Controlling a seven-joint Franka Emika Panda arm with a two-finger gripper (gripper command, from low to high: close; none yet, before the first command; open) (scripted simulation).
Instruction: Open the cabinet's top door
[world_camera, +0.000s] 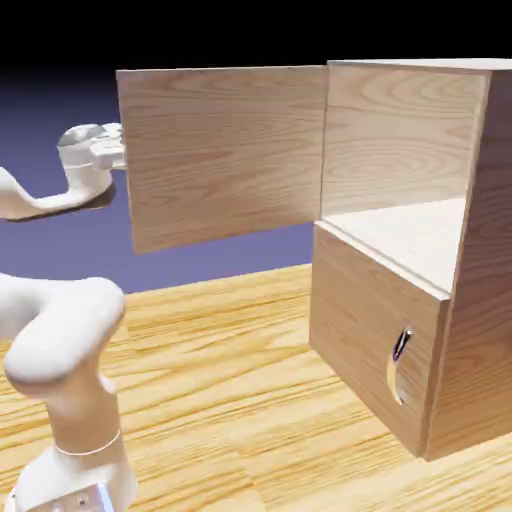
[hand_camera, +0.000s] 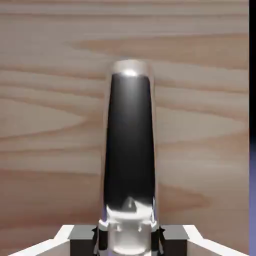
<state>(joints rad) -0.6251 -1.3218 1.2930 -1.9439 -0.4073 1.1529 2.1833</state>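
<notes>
Top door (world_camera: 225, 158) swung wide open, left of the pale cabinet interior (world_camera: 400, 230). End effector (hand_camera: 129, 240) clenched on the door's curved handle (hand_camera: 130, 145). Lower door (world_camera: 370, 335) closed, above wooden surface (world_camera: 210, 380).

Yellowish wood-grain table (world_camera: 215, 400); cabinet (world_camera: 365, 330) standing on it, arm's base (world_camera: 80, 480) apparently too.
</notes>
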